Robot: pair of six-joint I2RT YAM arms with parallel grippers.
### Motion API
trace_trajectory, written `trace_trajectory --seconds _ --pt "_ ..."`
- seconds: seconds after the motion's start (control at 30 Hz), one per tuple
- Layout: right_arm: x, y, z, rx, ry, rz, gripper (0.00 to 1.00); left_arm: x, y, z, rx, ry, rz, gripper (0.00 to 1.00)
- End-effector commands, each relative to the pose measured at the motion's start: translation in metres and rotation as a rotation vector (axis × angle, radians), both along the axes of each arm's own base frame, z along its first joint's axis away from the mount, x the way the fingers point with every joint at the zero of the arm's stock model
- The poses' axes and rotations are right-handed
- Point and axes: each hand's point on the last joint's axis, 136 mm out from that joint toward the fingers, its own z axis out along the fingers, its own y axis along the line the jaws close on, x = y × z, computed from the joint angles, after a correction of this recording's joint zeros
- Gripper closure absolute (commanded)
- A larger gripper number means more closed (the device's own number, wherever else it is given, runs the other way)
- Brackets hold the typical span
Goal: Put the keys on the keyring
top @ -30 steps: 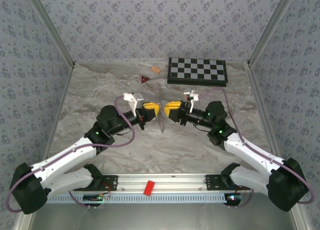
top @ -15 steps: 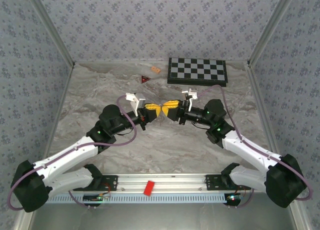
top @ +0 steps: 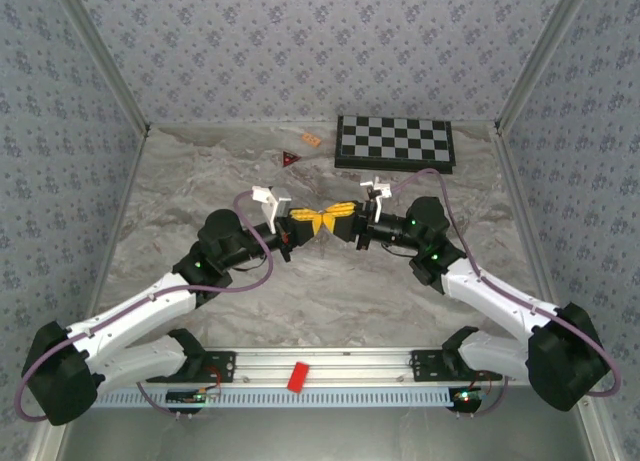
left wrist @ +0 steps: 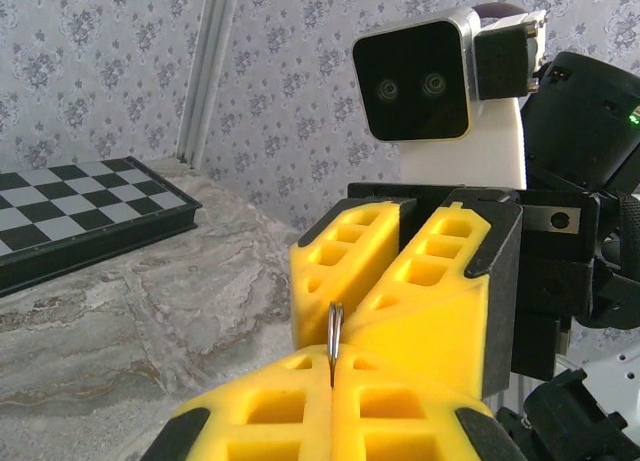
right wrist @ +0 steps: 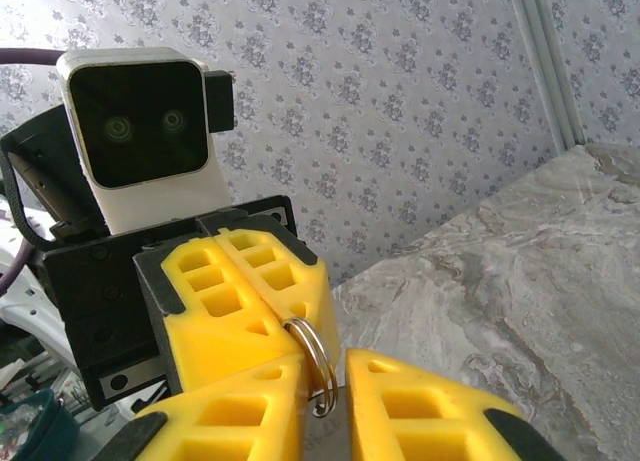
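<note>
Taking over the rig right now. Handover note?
The left gripper is shut on the keyring, held in the air with the ring sticking out past its fingertips.
The right gripper is tip to tip with it, jaws a little apart either side of the ring; cannot tell if they pinch it.
The keys: cannot tell where they are, or if any is on the ring.
Done: ring lifted and presented.
Left: find a key and thread it on.

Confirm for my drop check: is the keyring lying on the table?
No, the keyring stands pinched edge-on in the shut left gripper, held up above the table.
</note>
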Motion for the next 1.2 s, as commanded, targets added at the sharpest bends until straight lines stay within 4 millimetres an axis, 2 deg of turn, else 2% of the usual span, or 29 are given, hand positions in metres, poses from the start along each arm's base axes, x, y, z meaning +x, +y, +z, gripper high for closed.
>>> trace_trajectory --seconds 0.0,0.07,0.2,0.23,0.3,0.43,0.6,0.83,1.0,1.17 --pt "-0.005 0.004 0.018 0.034 -0.033 0.042 0.89 -0.014 -0.005 0.036 -0.073 -0.061 -0.075 1.00" --pt "-0.006 0.004 0.017 0.035 -0.033 0.047 0.98 -0.014 -0.005 0.036 -0.072 -0.059 -0.081 1.00" --pt "-0.007 0.001 0.017 0.033 -0.039 0.046 1.00 -0.012 -0.005 0.034 -0.059 -0.038 -0.084 1.00" --pt "-0.006 0.000 0.016 0.030 -0.040 0.043 1.00 -0.011 -0.004 0.033 -0.054 -0.030 -0.083 0.97" --pt "-0.003 -0.004 0.012 0.007 -0.034 0.026 1.00 -0.006 0.000 0.030 -0.034 0.000 -0.069 0.80" --pt "0.002 -0.011 -0.001 -0.093 -0.034 -0.003 1.00 0.004 0.010 0.021 0.004 0.048 -0.058 0.69" --pt "0.002 -0.011 -0.024 -0.309 -0.046 -0.010 1.00 0.007 0.019 0.007 0.097 0.053 -0.054 0.67" --pt "0.005 -0.008 -0.041 -0.542 -0.053 0.036 1.00 0.003 0.015 -0.012 0.159 0.054 -0.090 0.67" --pt "-0.001 -0.002 -0.046 -0.593 -0.041 0.144 1.00 0.004 0.015 -0.019 0.185 0.056 -0.094 0.66" --pt "-0.005 -0.002 -0.044 -0.582 -0.056 0.169 1.00 0.004 0.014 -0.022 0.199 0.047 -0.099 0.66"
